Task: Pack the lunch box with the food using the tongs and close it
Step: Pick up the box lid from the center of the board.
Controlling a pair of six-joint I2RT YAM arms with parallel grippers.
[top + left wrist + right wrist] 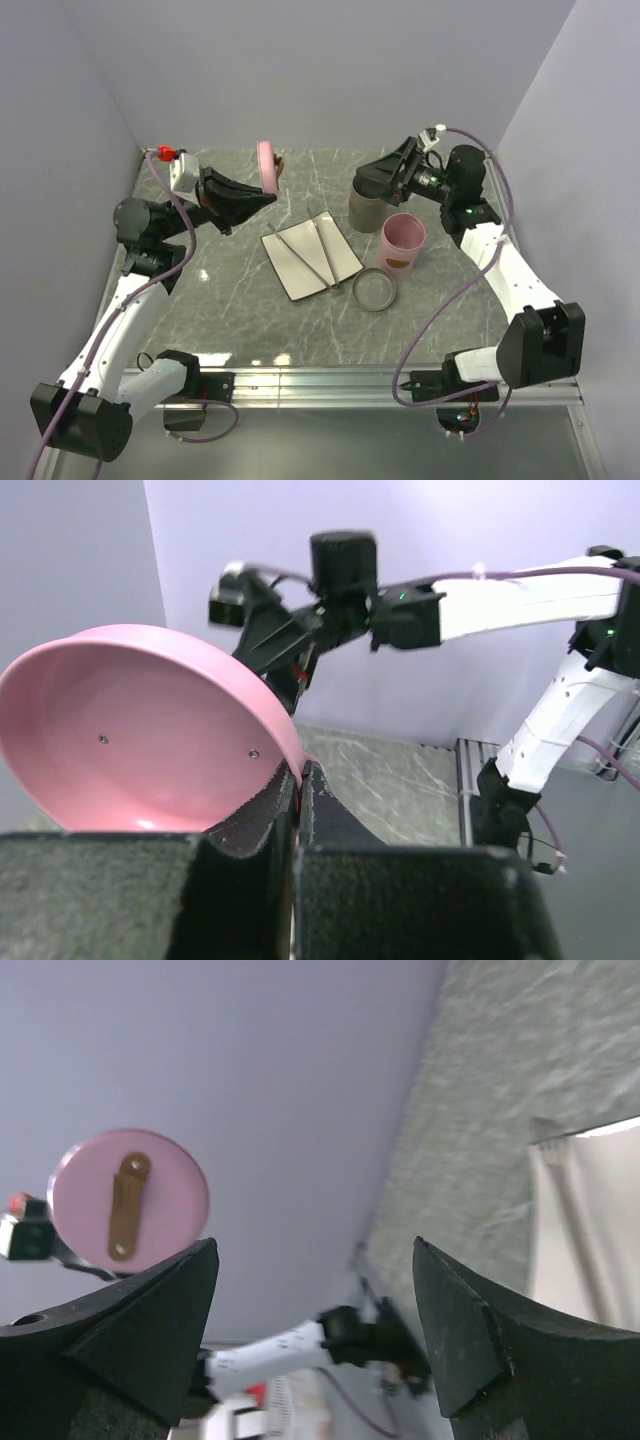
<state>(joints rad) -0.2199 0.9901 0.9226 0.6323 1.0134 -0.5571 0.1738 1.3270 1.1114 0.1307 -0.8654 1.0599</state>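
Left pincer [298, 777] fills the bottom of its wrist view. Its fingers are pressed together on the rim of the pink lid [140, 735], with the lid's hollow side facing the camera. From above, the pincer [266, 197] holds the lid [268, 167] on edge, up off the tabletop [220, 290], left of centre and near the back wall. The right wrist view catches the lid's [129, 1200] outer face, a brown strap across it.

Centre: white tray [347, 262] flat on the tabletop, set diagonally. Tongs [303, 259] lie on it, untouched. The arms join at the middle of the tray's near edge and the V opens toward the back. Grey ring [374, 289] sits just beside the tray's near-right corner.

Right of the tray: pink cup [402, 240] upright, grey cup [362, 213] just behind it to the left. Can't tell if they touch. Right pincer [366, 186] hovers over the grey cup. Its own wrist view shows the jaws wide with nothing between them.
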